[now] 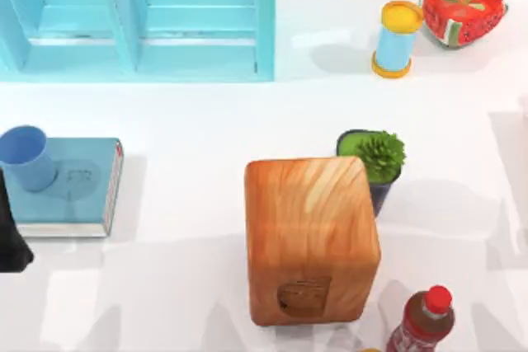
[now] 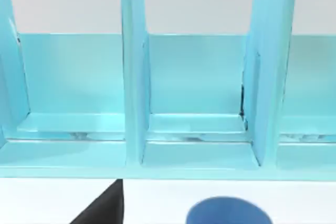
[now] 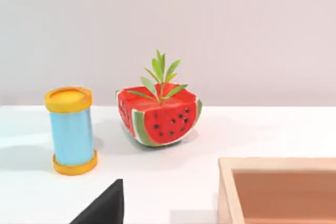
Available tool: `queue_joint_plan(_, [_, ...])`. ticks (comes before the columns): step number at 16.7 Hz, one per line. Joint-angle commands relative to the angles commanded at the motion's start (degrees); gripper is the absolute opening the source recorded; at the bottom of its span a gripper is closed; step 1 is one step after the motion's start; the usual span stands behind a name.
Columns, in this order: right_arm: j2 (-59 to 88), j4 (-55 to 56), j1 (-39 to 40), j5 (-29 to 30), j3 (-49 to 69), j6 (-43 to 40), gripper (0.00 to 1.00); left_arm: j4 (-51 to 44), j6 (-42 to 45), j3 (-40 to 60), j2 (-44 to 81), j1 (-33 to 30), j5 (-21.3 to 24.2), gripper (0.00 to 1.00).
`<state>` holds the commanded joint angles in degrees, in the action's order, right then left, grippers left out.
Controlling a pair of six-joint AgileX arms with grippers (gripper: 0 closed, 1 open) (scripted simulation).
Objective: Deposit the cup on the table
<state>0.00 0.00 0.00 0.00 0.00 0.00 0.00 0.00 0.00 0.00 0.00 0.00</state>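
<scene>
1. We find the cup (image 1: 25, 157) upright on the teal hardcover book (image 1: 78, 191) at the left side of the table (image 1: 198, 129), standing at the book's left end and not yet on the white tabletop itself; its open mouth faces up.

2. Our left arm (image 1: 12, 232) is a dark shape at the table's left edge, just beside the book's near corner; whether its fingers are spread or closed, we cannot tell. In the left wrist view the cup's blue rim (image 2: 228, 211) sits low in frame, before the light-blue shelf unit (image 2: 189, 114).

3. Our right arm is parked; its wrist view looks across to the yellow-capped cylinder (image 3: 72, 129) and the watermelon-shaped planter (image 3: 157, 116).

4. We judge the cup light, stiff and thin-walled, a smooth plastic tumbler tapering to a narrower base. Its slick, sloped wall could slide upward out of a squeeze, so we would pinch across the body just below the wider rim, or over the rim wall itself.

5. Around it: a glossy white tabletop; a grained wooden block (image 1: 309, 237) at centre; a small potted plant (image 1: 375, 162) in a dark pot touching or just behind the block; a red-capped bottle (image 1: 422, 319) near the front right.

6. Bare table lies just right of the book, well apart from the block, and looks the likeliest landing spot.
</scene>
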Motion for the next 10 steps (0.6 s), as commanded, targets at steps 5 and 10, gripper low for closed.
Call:
queue_joint_plan(5, [0.0,0.0,0.0,0.0,0.0,0.0,1.0,-2.79,-0.7,3.39,3.52,-0.2,0.05,1.0])
queue_joint_plan(10, [0.0,0.0,0.0,0.0,0.0,0.0,1.0,-15.28,-2.29,18.44,20.45,-0.77,-0.25,1.0])
